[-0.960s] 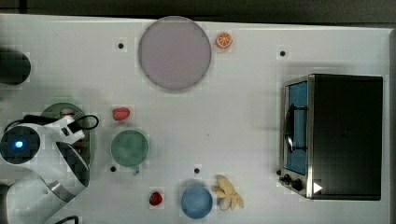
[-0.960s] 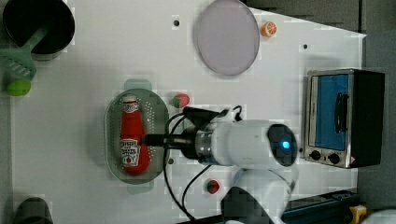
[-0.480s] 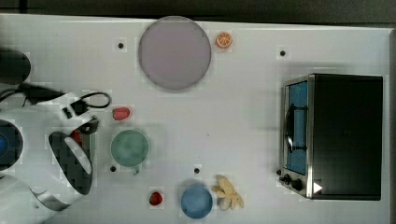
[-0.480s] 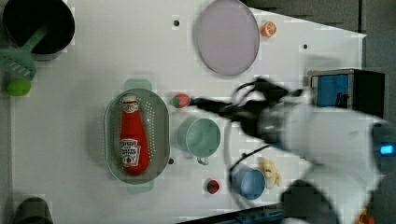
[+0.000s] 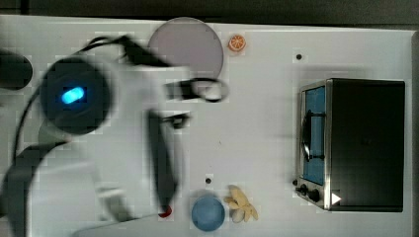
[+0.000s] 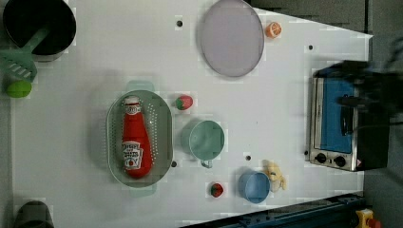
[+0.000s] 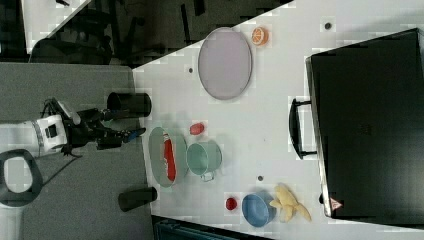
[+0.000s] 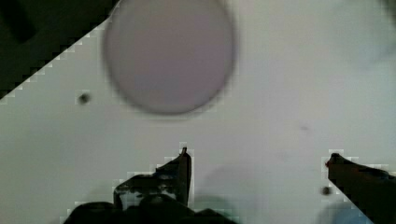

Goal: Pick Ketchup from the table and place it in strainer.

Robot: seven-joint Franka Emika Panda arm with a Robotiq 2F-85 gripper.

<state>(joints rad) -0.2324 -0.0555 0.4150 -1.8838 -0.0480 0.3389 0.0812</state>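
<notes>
Ketchup: lying inside strainer, left view; top view hides both behind arm. Claw: spread wide, empty, wrist view, above table beside plate.

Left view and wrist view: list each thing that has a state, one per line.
ketchup bottle: lying on its side inside the strainer, cap on.
strainer: upright on the table, holding the bottle.
gripper: jaws open, nothing between them.
toaster oven: door closed.
green cup: upright, empty.
blue bowl: upright, empty.
grey-lilac plate: flat, empty.
</notes>
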